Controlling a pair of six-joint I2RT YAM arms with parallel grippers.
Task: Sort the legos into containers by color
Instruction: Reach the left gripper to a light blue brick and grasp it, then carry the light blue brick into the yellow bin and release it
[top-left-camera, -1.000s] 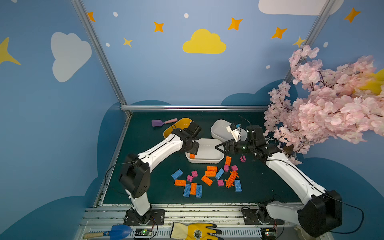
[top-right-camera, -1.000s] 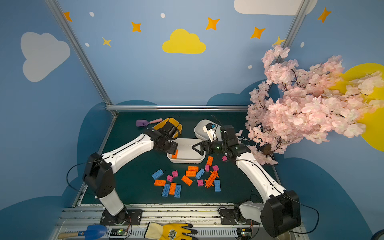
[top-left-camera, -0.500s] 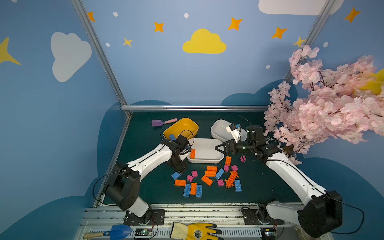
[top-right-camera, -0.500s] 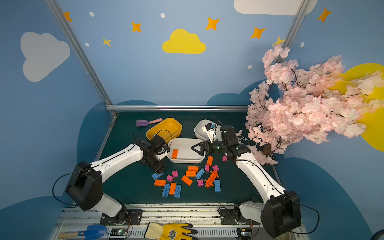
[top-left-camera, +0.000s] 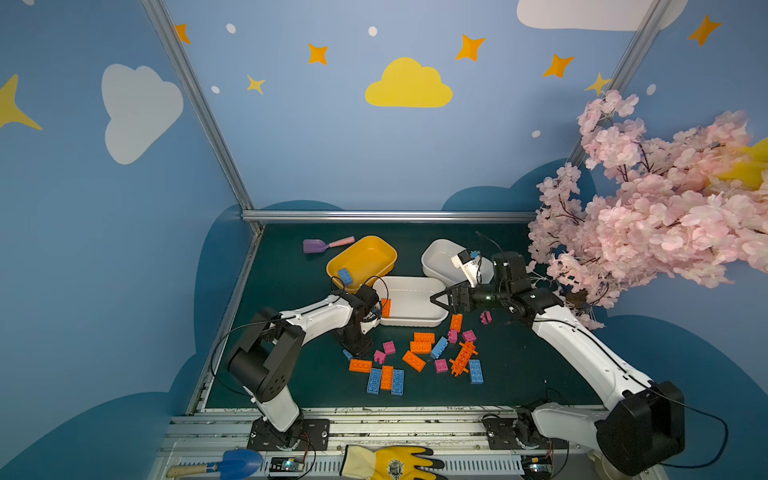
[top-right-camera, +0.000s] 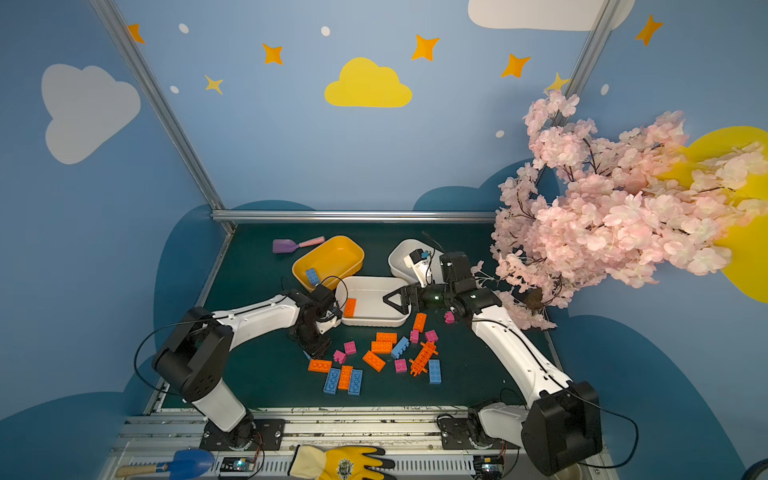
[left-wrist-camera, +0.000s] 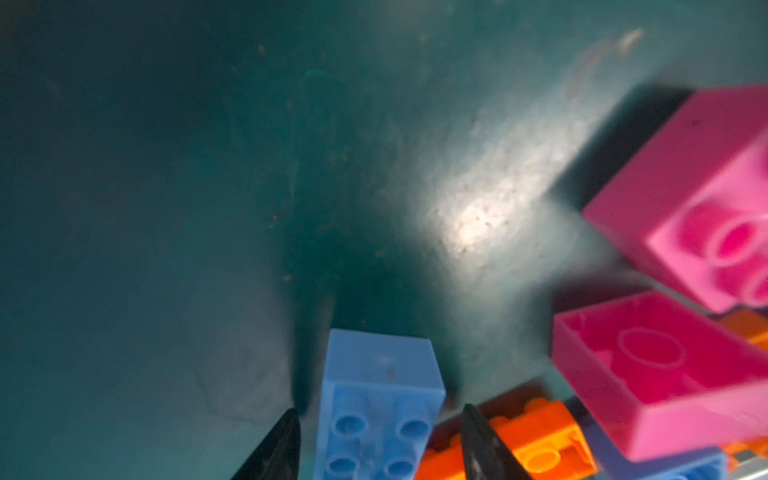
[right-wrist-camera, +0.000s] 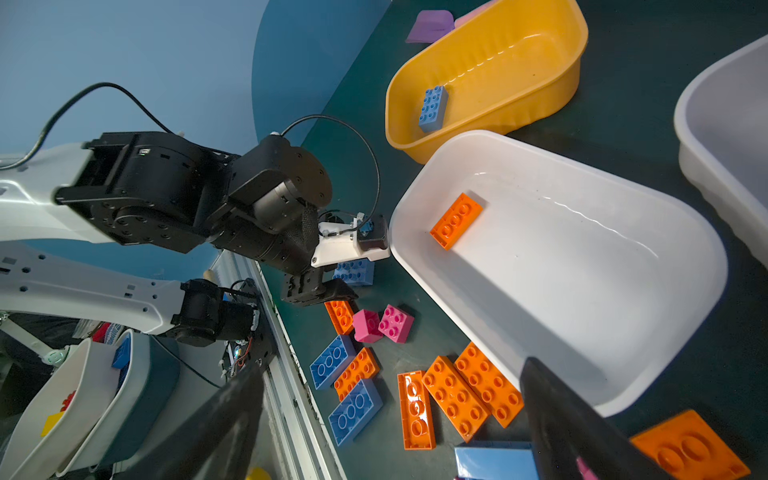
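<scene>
Tabletop (top-left-camera: 291, 299): green, carrying three tubs and loose legos (top-left-camera: 419, 347).

Left tool (left-wrist-camera: 378, 415): pointed down at the tabletop, jaws part open, one on each side of a blue brick (left-wrist-camera: 378, 399) lying there with studs showing. A narrow gap shows on both sides, so no grip. Pink bricks (left-wrist-camera: 665, 374) lie near it.

Right tool (right-wrist-camera: 392, 365): jaws wide, holding nothing, hanging above the right end of the middle white tub (top-left-camera: 415, 322).

Yellow tub (top-left-camera: 365, 255): contains a second blue brick (top-left-camera: 345, 275).

Middle white tub: contains one orange brick (top-left-camera: 385, 307) at its left end.

Far white tub (top-left-camera: 436, 257): inside partly hidden by the right arm (top-left-camera: 582, 353); contents cannot be told.

Loose legos, orange, blue and pink, lie scattered in front of the middle white tub, among them a spiky orange piece (top-left-camera: 463, 357).

Lone pink brick (top-left-camera: 485, 318): apart from the rest, just beside the right arm.
</scene>
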